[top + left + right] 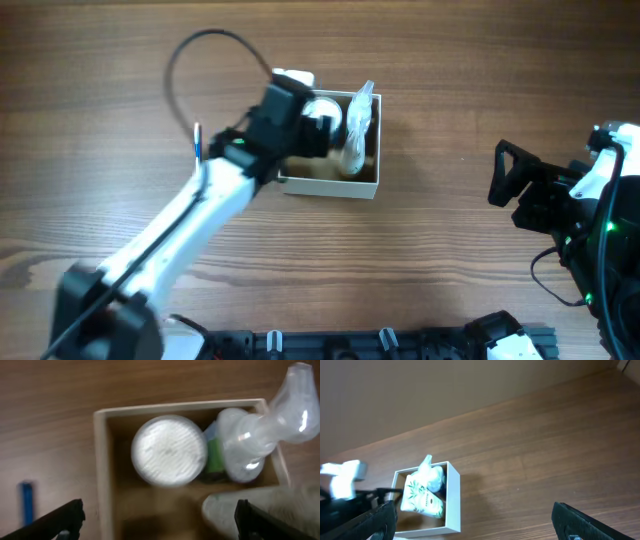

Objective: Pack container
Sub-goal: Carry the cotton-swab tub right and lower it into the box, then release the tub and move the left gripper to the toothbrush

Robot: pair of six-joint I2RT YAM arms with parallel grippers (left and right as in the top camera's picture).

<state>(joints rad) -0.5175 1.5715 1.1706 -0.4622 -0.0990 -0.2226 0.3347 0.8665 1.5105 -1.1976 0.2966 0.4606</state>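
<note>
The container is a square white-walled box with a tan inside, standing at the table's middle back. It holds a round white-lidded jar, a clear plastic bottle that sticks up over the rim, and a white tube with green leaves. My left gripper hovers over the box's left half, open and empty; in the left wrist view its fingers straddle the box wall and the tube's end. My right gripper is open and empty, far right of the box.
A small blue object lies on the wood table left of the box, beside the left arm. A black cable loops behind the left arm. A black rail runs along the front edge.
</note>
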